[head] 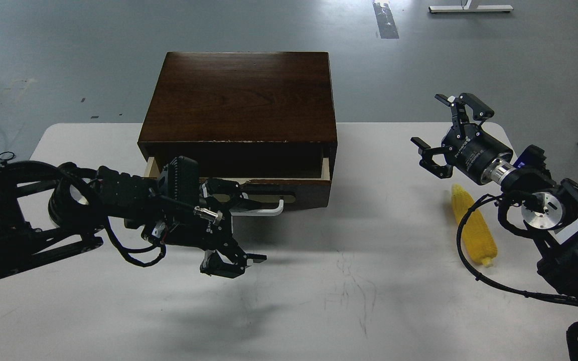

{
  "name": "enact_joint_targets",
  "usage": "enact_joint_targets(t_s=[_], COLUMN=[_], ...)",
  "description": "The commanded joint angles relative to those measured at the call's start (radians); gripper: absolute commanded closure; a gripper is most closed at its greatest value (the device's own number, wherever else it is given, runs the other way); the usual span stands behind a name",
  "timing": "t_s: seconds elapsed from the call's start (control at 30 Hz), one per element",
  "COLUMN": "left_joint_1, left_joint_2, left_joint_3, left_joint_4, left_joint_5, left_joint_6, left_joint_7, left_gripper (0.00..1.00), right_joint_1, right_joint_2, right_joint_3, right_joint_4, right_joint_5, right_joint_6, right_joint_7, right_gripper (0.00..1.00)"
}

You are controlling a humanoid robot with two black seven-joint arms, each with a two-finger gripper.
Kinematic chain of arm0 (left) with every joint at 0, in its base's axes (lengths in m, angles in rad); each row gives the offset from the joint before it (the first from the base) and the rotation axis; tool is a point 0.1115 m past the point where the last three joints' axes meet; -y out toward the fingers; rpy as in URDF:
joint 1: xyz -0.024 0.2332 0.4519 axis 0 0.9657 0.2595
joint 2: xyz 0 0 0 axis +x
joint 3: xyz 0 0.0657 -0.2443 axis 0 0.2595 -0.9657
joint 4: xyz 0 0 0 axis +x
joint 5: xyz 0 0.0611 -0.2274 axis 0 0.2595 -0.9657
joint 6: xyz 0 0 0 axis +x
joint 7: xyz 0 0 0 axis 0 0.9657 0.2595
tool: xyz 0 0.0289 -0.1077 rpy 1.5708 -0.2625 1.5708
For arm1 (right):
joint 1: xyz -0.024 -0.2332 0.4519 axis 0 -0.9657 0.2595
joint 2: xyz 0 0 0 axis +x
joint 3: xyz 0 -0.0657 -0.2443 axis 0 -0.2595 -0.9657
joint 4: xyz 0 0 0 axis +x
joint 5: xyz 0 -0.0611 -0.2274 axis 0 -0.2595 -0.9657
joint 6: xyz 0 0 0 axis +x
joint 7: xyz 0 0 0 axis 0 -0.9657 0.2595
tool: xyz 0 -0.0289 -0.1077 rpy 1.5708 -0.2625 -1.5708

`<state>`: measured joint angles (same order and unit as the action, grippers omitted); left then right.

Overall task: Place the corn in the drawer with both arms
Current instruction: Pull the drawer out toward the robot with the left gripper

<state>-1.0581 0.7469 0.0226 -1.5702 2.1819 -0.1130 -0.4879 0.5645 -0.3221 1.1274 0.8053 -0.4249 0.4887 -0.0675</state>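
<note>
The corn (473, 226) lies on the white table (349, 301) at the right side, well apart from the cabinet (239, 95), and sits just at 5 o'clock from the right claw (444, 135), which hangs above the table with its fingers spread wide and holding nothing. The right arm is plainly the nearer one; its black cable crosses in front of the ear's upper half. The corn's long axis runs from about 11 o'clock to 5 o'clock, the tapered tip pointing toward 11 o'clock and the blunt end toward the table's near edge. It is bright yellow, kernel-textured, and looks like a light, firm piece that wide fingers could close across its middle. The left claw (234, 263) has a finger hooked behind the drawer's white bar handle (264, 209); it grips nothing, and its fingers are fully parted. The drawer stands partly pulled out, a strip of pale interior showing along its rim, so the opening looks narrow for dropping the ear in.
</note>
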Motion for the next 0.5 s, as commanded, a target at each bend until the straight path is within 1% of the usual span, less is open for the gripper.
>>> enact_joint_targets(t_s=[0.0,0.47], left_joint_1=[0.001,0.015], left_joint_2=[0.006,0.054], left_joint_3=[0.003,0.005], left_joint_4=[-0.004,-0.076], left_joint_5=[0.0,0.0], left_joint_6=[-0.001,-0.001], left_joint_7=[-0.001,-0.001], left_gripper=[0.02,0.02], right_joint_1=[-0.001,-0.002], right_joint_2=[0.002,0.002], right_joint_3=[0.0,-0.003], right_joint_4=[0.0,0.0], right_joint_5=[0.0,0.0], right_joint_6=[0.0,0.0], right_joint_7=[0.0,0.0], right_gripper=[0.0,0.0])
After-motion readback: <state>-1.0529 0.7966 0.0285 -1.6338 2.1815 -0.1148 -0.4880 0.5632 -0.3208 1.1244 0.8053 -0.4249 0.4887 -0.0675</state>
